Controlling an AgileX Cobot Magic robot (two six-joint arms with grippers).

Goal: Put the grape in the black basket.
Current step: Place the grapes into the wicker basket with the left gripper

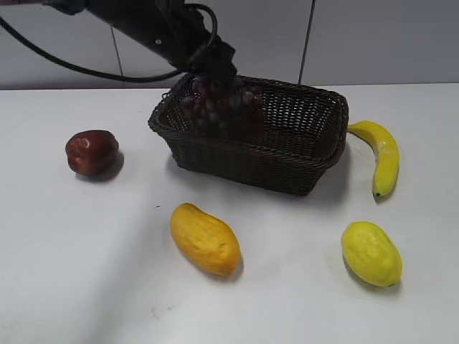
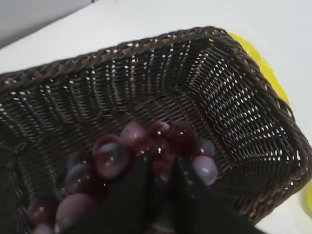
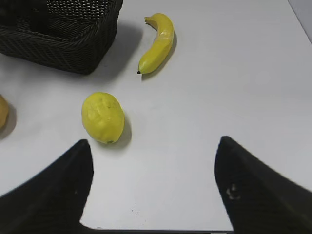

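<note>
While clamped in left gripper (image 2: 158, 183), grape (image 2: 146, 151) over black basket (image 2: 234, 97).

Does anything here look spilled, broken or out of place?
Nothing stands out. The black basket sits upright, the left gripper holds the grape over its inside, and the apple, mango, lemon and banana lie whole on the table around it.

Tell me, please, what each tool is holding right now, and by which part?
The left tool grips the grapes near the top of the bunch, over the basket. The right tool is open, holding nothing.
</note>
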